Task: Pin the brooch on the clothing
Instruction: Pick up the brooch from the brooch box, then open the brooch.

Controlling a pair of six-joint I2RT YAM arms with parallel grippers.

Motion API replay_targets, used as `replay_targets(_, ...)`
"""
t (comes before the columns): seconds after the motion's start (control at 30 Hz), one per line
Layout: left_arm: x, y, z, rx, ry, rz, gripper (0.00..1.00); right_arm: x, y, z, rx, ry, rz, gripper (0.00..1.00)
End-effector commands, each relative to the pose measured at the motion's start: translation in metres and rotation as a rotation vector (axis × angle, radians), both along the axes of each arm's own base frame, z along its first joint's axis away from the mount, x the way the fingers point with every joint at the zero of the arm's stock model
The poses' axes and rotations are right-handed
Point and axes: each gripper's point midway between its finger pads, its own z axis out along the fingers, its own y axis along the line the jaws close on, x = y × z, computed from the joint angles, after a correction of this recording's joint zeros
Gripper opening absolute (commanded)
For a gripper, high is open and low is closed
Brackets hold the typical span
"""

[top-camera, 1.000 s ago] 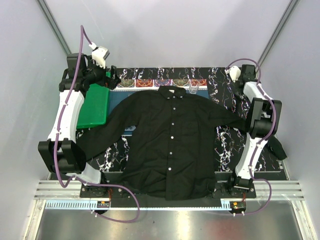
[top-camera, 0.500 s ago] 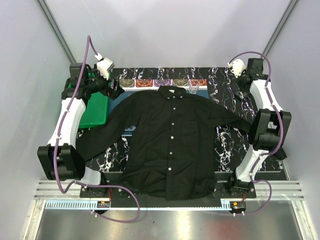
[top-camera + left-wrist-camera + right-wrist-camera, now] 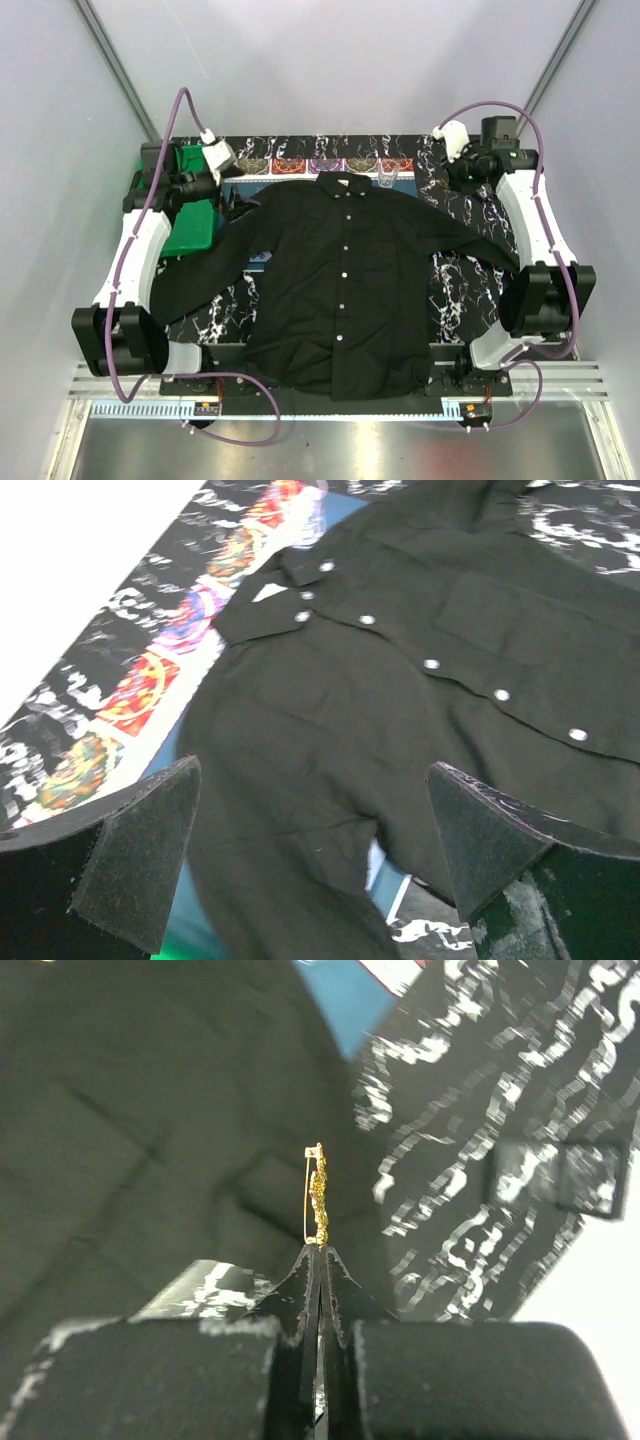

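The clothing (image 3: pixel 340 285) is a black button-up shirt, spread flat on the table with its collar at the far side. My right gripper (image 3: pixel 320 1250) is shut on the brooch (image 3: pixel 317 1192), a tiny gold pin that sticks up from the fingertips above the shirt's sleeve (image 3: pixel 130 1130). In the top view this gripper (image 3: pixel 447 172) hovers near the shirt's right shoulder. Open wide, my left gripper (image 3: pixel 315 855) hangs over the other shoulder and armpit of the shirt (image 3: pixel 400 680), with nothing between its fingers (image 3: pixel 140 865). From above, it (image 3: pixel 238 205) sits at the shirt's left shoulder.
A green board (image 3: pixel 190 228) lies at the left under the left arm. A blue placemat with a patterned strip (image 3: pixel 300 165) runs along the far edge beneath the collar. A small clear glass (image 3: pixel 387 178) stands just behind the collar. The tabletop is black marbled (image 3: pixel 460 280).
Both arms have swung inward: the left gripper moved right onto the shirt's left shoulder, and the right wrist moved left toward the right shoulder, brooch still held.
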Motion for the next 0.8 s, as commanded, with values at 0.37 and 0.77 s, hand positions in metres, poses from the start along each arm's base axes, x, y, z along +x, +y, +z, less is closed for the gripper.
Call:
replay_targets(0.37, -0.100, -0.115, 0.015, -0.111, -0.135, -0.582, 0.91, -0.124, 0.179, 0.120, 0.459, 0.057, 0.461, 0.00)
replay_targets(0.77, -0.088, -0.148, 0.065, -0.301, 0.028, -0.474, 0.89, -0.173, 0.233, 0.176, 0.600, 0.061, 0.628, 0.00)
